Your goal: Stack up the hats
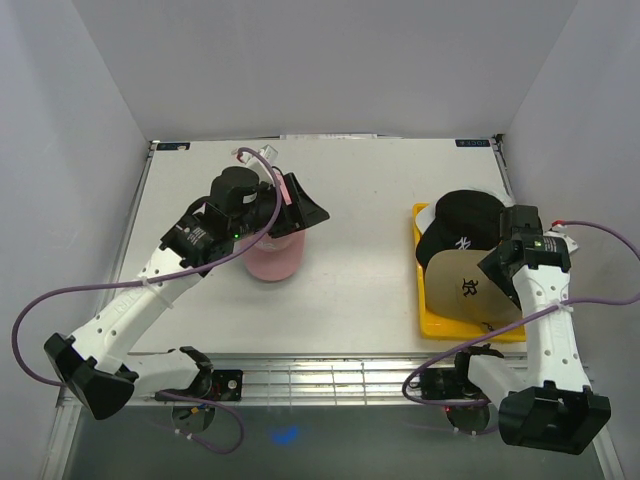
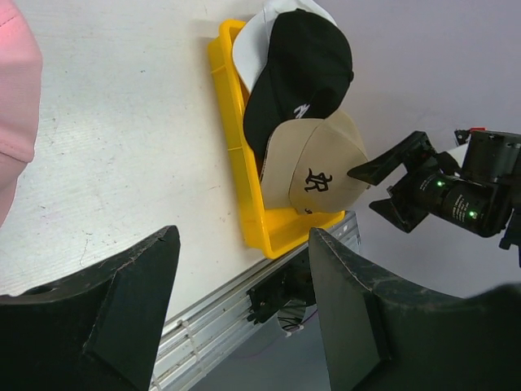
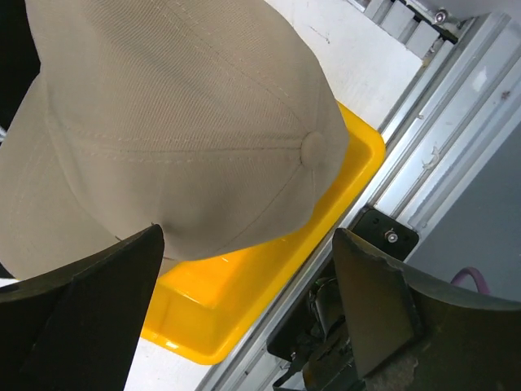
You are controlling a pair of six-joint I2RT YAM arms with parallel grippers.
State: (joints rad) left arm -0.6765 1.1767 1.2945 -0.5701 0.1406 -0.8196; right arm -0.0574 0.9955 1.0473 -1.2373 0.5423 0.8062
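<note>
The pink hat (image 1: 273, 257) lies on the table left of centre, and its edge shows at the left of the left wrist view (image 2: 15, 106). My left gripper (image 1: 308, 212) hovers just above and right of it, open and empty (image 2: 244, 273). Three hats sit piled in the yellow tray (image 1: 436, 322): white (image 1: 427, 214) at the back, black (image 1: 470, 214) on it, tan (image 1: 462, 286) in front. My right gripper (image 1: 497, 262) is at the tan hat's right side, open, with the tan hat (image 3: 179, 122) just ahead of its fingertips (image 3: 244, 277), not between them.
The yellow tray (image 2: 244, 204) stands at the table's near right, close to the metal front rail (image 3: 423, 138). White walls enclose the table at the back and sides. Purple cables loop from both arms near the front edge.
</note>
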